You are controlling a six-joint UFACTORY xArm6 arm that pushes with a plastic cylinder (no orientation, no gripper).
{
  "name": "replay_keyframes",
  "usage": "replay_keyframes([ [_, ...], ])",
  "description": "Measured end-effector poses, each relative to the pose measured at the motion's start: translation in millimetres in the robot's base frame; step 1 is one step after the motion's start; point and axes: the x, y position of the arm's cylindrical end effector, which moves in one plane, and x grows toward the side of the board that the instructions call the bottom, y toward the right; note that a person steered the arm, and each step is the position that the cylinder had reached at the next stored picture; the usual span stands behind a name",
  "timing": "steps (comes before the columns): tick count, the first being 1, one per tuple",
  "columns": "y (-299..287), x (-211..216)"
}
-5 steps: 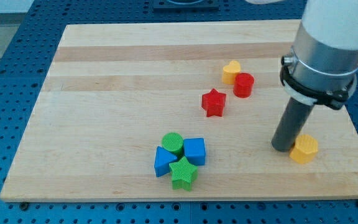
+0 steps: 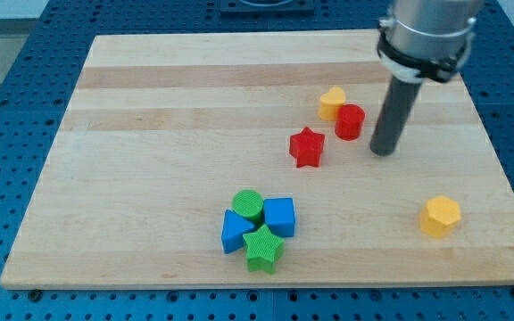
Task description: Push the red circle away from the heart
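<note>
- Nearest, at the board's (image 2: 150, 259) near edge, a cluster sat packed together: green star (image 2: 262, 248), blue block (image 2: 236, 231) on its left, blue cube (image 2: 279, 216), green circle (image 2: 247, 205) behind them — well apart from the task's things, and no part of this step.
- At the near right the yellow hexagon (image 2: 440, 216) stood alone, clear of everything.
- Mid-board, the red star (image 2: 307, 147) lay near-left of the red circle, a gap between them.
- My tip (image 2: 383, 150) rested just right of the red circle (image 2: 350, 121), slightly nearer, apart from it — I judged it was lining up for a push, though from here a shove would send the circle left, toward the heart (image 2: 332, 102).
- There were no jaws to speak of: only a bare rod, holding nothing.
- The red circle was a short upright cylinder, flat-topped, touching or all but touching the yellow heart at its far left.
- A push from the far-left side would suit better.
</note>
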Motion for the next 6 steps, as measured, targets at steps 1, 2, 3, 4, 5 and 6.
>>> replay_keyframes([
  [1, -16, -33],
  [2, -55, -38],
  [3, -95, -38],
  [4, -116, -36],
  [5, -114, -10],
  [6, -110, 11],
])
